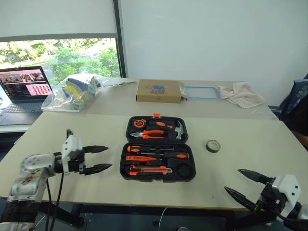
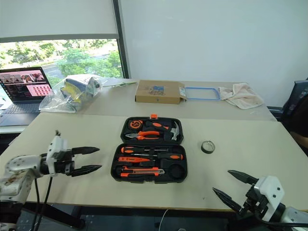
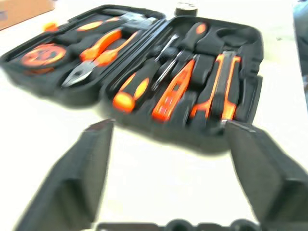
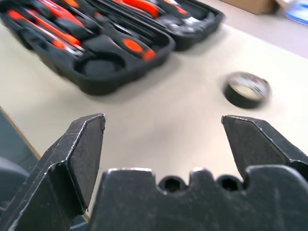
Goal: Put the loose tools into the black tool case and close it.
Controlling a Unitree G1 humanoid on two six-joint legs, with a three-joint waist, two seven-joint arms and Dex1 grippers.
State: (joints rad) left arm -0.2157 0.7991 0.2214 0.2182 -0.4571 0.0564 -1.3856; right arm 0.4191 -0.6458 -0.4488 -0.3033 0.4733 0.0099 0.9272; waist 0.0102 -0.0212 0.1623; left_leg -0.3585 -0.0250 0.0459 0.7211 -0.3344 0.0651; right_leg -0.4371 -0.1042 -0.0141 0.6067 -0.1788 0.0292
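The black tool case (image 1: 158, 148) lies open mid-bench, screwdrivers (image 1: 159, 156) and utility knife (image 1: 150, 170) seated inside; the tape roll (image 1: 213, 146) sits beside it. Both the left gripper (image 1: 97, 158) and right gripper (image 1: 246, 185) hold their fingers apart, empty. No writing is legible.

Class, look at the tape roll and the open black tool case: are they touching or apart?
Apart. In the left eye view, bare table separates the tape roll from the tool case, to the case's right.

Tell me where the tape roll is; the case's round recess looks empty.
In the head views the tape roll lies on the table just right of the open black tool case, ahead of the right gripper.
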